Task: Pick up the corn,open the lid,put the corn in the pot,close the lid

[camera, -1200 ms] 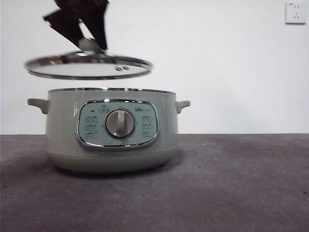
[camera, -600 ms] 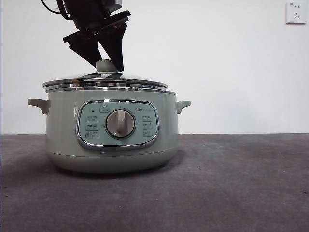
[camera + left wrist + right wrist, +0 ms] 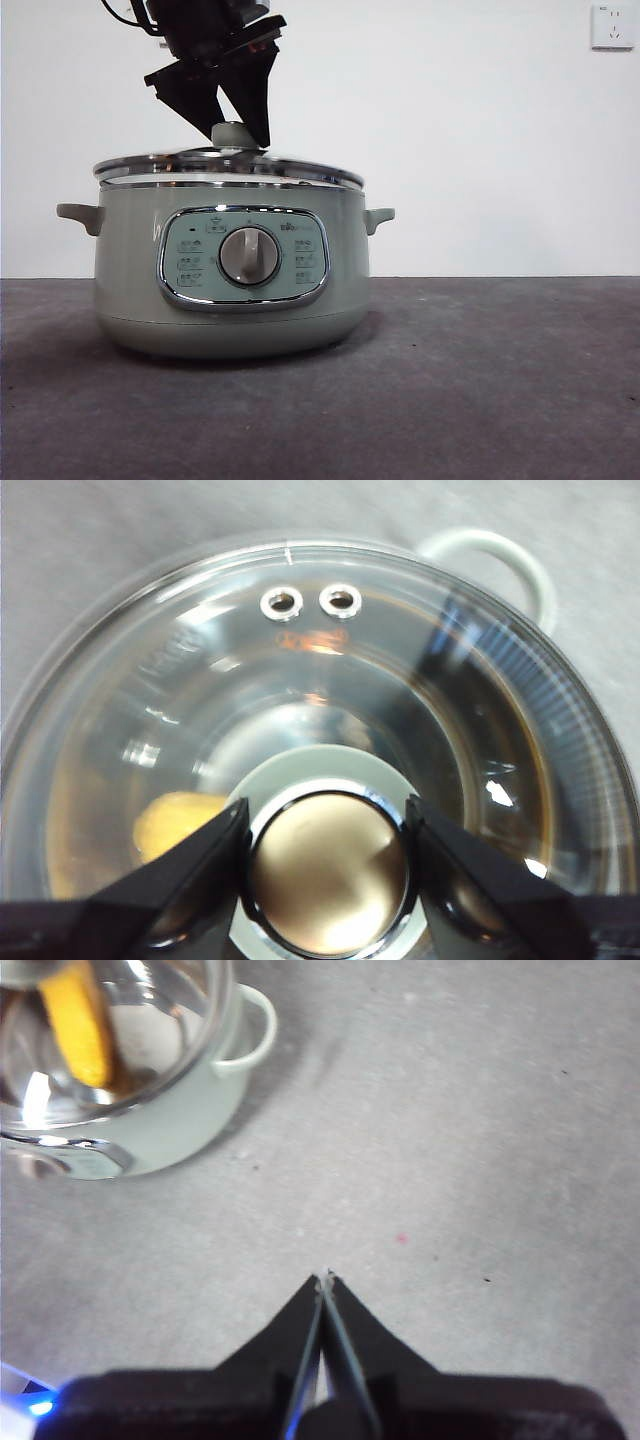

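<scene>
The pale green pot [image 3: 230,300] stands on the grey table with the glass lid [image 3: 230,165] held just above its rim. My left gripper [image 3: 238,135] comes down from above and is shut on the lid's knob; in the left wrist view its jaws [image 3: 327,840] press both sides of the knob over the lid [image 3: 300,680]. Through the glass the yellow corn [image 3: 175,820] lies inside the pot. My right gripper [image 3: 325,1280] hovers shut and empty over bare table, away from the pot [image 3: 180,1110], whose corn [image 3: 75,1020] shows through the lid.
Grey table surface [image 3: 480,400] stretches to the right of the pot. A white wall stands behind, with a socket [image 3: 611,27] at its upper right. One of the pot's side handles [image 3: 500,555] sticks out beyond the lid.
The left gripper brought the lid down from hovering above and left of the pot onto the pot's rim, then raised it a little and shifted it slightly right to hang just above the rim.
</scene>
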Motion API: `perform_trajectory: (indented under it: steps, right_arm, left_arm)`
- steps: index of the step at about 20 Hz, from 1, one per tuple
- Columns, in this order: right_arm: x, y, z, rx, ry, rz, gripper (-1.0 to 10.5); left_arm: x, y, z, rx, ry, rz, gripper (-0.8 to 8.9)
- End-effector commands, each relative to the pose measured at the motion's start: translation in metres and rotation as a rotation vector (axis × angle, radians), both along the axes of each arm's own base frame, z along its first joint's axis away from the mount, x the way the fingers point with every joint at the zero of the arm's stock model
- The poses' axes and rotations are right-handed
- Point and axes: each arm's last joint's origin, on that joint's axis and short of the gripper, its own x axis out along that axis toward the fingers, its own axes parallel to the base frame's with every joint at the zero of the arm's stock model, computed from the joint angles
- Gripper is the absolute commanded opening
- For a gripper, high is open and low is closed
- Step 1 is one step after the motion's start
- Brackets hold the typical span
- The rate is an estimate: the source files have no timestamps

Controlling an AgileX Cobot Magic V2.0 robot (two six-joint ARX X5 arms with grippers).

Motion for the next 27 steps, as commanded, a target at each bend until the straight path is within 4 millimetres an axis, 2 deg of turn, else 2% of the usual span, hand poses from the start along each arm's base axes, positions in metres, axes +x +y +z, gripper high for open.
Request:
perform_trajectory:
  steps: [1, 12, 17, 22, 27]
  right_arm:
    - [-0.001, 0.000, -0.004, -0.003, 0.033, 0.018, -0.1]
    - [-0.002, 0.001, -0.004, 0.040, 0.052, 0.055, -0.1]
    - [-0.002, 0.002, -0.004, 0.040, 0.052, 0.056, -0.1]
    - [-0.001, 0.002, -0.003, 0.048, 0.035, 0.056, -0.1]
    - [-0.001, 0.003, -0.002, 0.064, 0.035, 0.069, -0.1]
  left_arm:
    - [0.000, -0.002, 0.000, -0.015, 0.001, -0.009, -0.09]
    - [0.002, -0.002, 0.001, 0.018, -0.040, 0.004, -0.09]
    - [0.012, -0.007, -0.017, 0.034, 0.005, 0.003, -0.09]
    - [0.014, -0.011, -0.017, 0.002, -0.007, -0.010, -0.03]
    - [0.021, -0.016, -0.026, -0.025, -0.004, -0.024, -0.03]
